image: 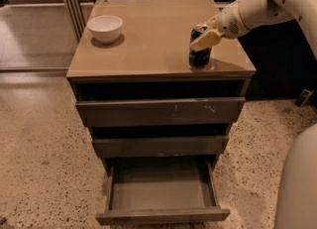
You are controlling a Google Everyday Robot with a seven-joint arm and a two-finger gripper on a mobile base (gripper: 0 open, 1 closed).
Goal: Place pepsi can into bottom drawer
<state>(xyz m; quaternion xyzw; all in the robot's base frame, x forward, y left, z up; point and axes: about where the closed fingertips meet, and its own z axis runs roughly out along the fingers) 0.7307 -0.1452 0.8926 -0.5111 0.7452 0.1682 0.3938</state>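
Gripper (202,37) is clamping the upper part of the pepsi can (199,57), one tan finger (208,38) lying across the can's front just below its silver top; jaws are set narrow, closed on the can. The white arm (252,10) is reaching in from the upper right, over the rear-right edge of the cabinet top (148,44).

The can is standing upright on the tan top, near the front-right corner, its base touching the surface. A white bowl (104,27) is sitting at the rear-left of the same top, well apart from the can.

Below, the bottom drawer (163,216) is standing pulled out toward the camera, its shallow grey inside showing w/ nothing in it. The middle drawer (161,146) and the scratch-marked top drawer (161,110) are sitting pushed in, approx. flush w/ each other. The cabinet is resting on speckled flooring (44,139).
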